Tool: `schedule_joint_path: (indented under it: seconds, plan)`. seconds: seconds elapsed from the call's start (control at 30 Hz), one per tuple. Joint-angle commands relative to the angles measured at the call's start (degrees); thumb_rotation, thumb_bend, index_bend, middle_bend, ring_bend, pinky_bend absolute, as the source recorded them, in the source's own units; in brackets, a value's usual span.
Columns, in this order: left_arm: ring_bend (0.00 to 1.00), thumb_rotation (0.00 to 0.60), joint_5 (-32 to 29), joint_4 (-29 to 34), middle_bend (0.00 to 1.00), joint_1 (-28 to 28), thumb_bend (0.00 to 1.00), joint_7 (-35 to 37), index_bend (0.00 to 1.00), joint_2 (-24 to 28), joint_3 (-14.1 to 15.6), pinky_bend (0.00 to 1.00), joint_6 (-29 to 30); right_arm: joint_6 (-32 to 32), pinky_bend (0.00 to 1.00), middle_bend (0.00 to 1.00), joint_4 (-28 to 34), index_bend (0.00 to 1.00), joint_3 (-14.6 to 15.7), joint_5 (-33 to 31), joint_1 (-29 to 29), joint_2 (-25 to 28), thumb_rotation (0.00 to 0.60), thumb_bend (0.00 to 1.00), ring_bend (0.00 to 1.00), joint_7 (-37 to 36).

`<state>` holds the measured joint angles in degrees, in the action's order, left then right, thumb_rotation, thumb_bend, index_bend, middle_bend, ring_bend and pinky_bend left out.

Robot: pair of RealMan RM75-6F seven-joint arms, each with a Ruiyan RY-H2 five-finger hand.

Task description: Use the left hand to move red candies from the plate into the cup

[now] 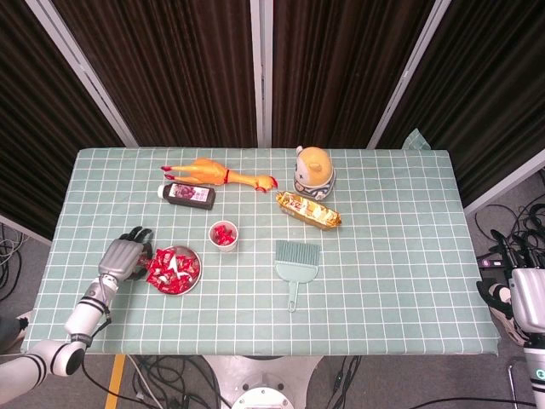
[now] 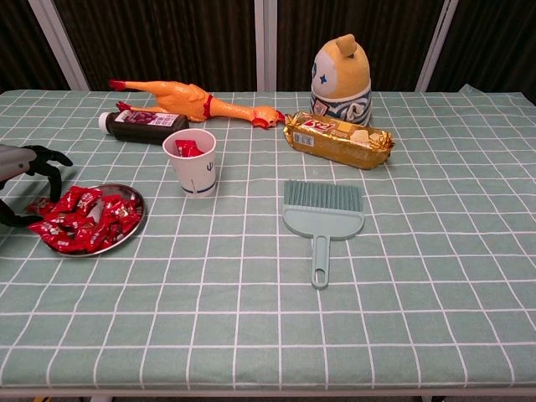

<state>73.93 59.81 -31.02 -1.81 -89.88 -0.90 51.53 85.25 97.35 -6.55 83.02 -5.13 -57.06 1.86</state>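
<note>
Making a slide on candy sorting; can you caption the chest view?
Left robot hand poised at the plate of red candies, beside a cup already holding some.

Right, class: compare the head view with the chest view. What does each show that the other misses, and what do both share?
Only the head view shows the right hand beyond the table's right edge, the left forearm, and the floor cables. Only the chest view shows the star on the front of the yellow cartoon figurine. Both show the left hand at the round metal plate of red wrapped candies, the white paper cup and the pale green dustpan brush.
</note>
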Motion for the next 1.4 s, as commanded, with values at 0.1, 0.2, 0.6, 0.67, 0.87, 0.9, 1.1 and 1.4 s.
schedule_joint_path:
  seconds: [0.1,0.2,0.6,0.67,0.87,0.9,1.1,1.4]
  plan:
    - [0.08,0.6,0.1,-0.1,0.19,0.0,0.34,0.4,0.55,0.0,-0.2,0.23,-0.7,-0.1,0.26,0.31,0.1,0.09,0.0,-0.1,0.0,0.0,0.6,0.21,0.1,0.1]
    - [0.08,0.6,0.0,-0.3,0.19,0.0,0.35,0.8,0.55,0.1,-0.4,0.23,-1.2,-0.1,0.26,0.31,0.1,0.09,0.0,-0.1,0.0,0.1,0.6,0.21,0.1,0.1]
    - [0.11,0.6,0.6,-1.8,0.27,0.7,0.4,4.5,0.59,-0.2,-0.9,0.33,-1.6,0.2,0.26,0.31,0.4,0.09,-0.1,0.1,0.0,0.2,0.6,0.21,0.1,0.3]
    - [0.11,0.6,0.9,-1.6,0.28,0.8,0.4,5.0,0.6,0.1,-1.0,0.33,-1.2,0.3,0.26,0.31,0.5,0.09,0.0,0.2,0.1,0.2,0.6,0.21,0.1,0.4]
    - [0.12,0.6,2.5,2.1,0.28,1.4,0.4,4.9,0.6,2.4,-2.0,0.34,2.9,0.7,0.26,0.31,0.4,0.09,-0.1,0.4,0.2,0.3,0.6,0.21,0.1,0.3]
    - [0.12,0.6,2.8,3.1,0.28,1.3,0.4,4.7,0.61,3.0,-2.3,0.34,3.6,0.7,0.26,0.31,0.4,0.09,-0.1,0.4,0.2,0.3,0.6,0.21,0.1,0.3]
    - [0.12,0.6,6.4,11.0,0.28,-1.0,0.4,1.1,0.61,6.0,-4.4,0.34,7.7,0.6,0.26,0.31,0.0,0.09,-0.1,0.4,0.2,0.3,0.6,0.21,0.1,-0.3]
    - [0.12,0.6,9.0,18.2,0.27,-8.1,0.41,-1.5,0.6,5.9,-8.3,0.33,5.4,0.5,0.26,0.31,-0.7,0.09,-0.1,0.2,0.3,0.4,0.6,0.21,0.1,-1.1]
